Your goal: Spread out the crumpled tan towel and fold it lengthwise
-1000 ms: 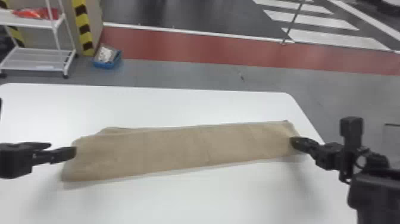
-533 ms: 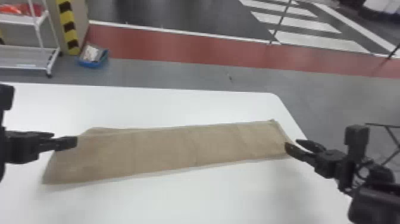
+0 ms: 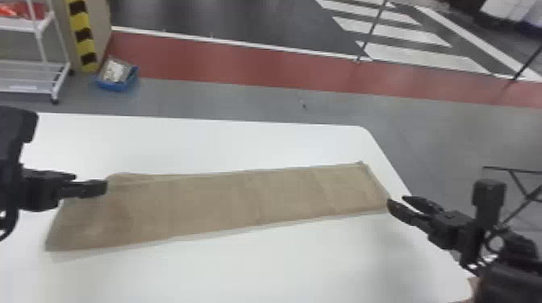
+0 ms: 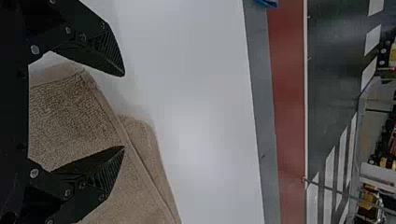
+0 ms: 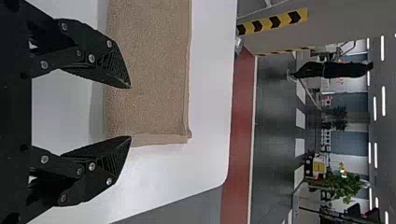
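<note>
Tan towel (image 3: 209,205), underside hidden.

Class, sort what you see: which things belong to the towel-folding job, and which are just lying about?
Part of the job:
tan towel
left claw
right claw
white table

Just lying about:
blue bin
white wheeled rack

One towel (image 3: 201,205); one table (image 3: 193,141); two grippers, one left gripper (image 3: 105,186) and one right gripper (image 3: 397,199), with two fingers (image 4: 103,49) on each, four in all; one blue bin (image 3: 117,86); one cart (image 3: 43,26), two shelves (image 3: 20,85) in sight; one red floor strip (image 3: 242,66); two yellow-and-black bands (image 5: 280,20) in the right wrist view
</note>
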